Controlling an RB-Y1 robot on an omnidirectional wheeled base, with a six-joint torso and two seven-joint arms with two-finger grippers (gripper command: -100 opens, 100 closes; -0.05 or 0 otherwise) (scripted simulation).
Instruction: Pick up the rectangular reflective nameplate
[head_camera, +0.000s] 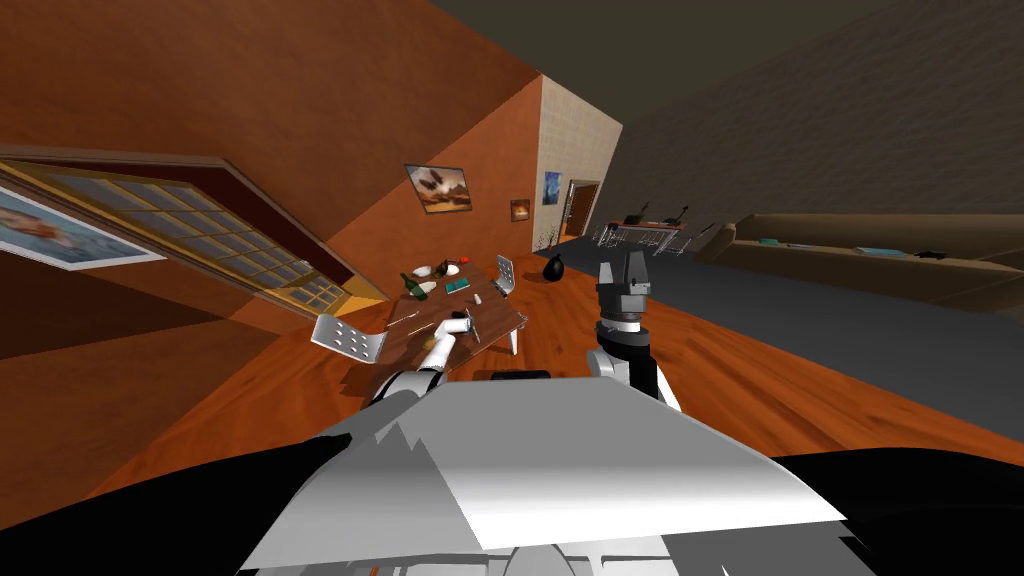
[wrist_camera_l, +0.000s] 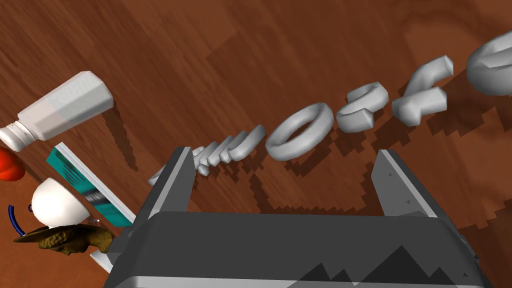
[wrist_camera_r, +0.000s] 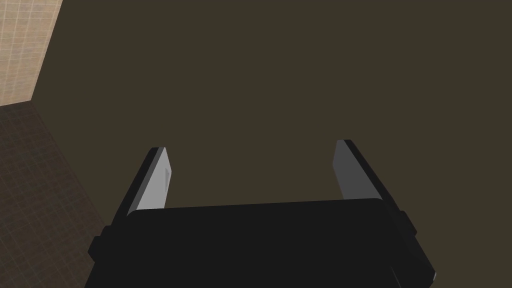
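The nameplate (wrist_camera_l: 325, 117) reads here as a row of light grey raised characters lying flat on the brown wooden table (wrist_camera_l: 250, 55), with no backing plate that I can make out. In the left wrist view it sits just ahead of the left gripper (wrist_camera_l: 283, 150). Its long axis runs on a slant: one end lies close beside the tip of one finger (wrist_camera_l: 172, 182), and the row then crosses in front of the gap and carries on well past the other finger. The blades stand wide apart with nothing between them, poised above the table. As I judge it, the jaws do not straddle the row squarely, so the wrist would want turning before it comes down. Off to the side of the near end are a white shaker (wrist_camera_l: 60, 110) standing upright, a teal book (wrist_camera_l: 85, 185), a white cup (wrist_camera_l: 57, 205) and something red (wrist_camera_l: 10, 167). The head view shows this arm reaching over the table, which makes it plainly the nearer one. The right gripper (head_camera: 625, 285) is held up high, well apart from the table, with its blades also spread and empty.
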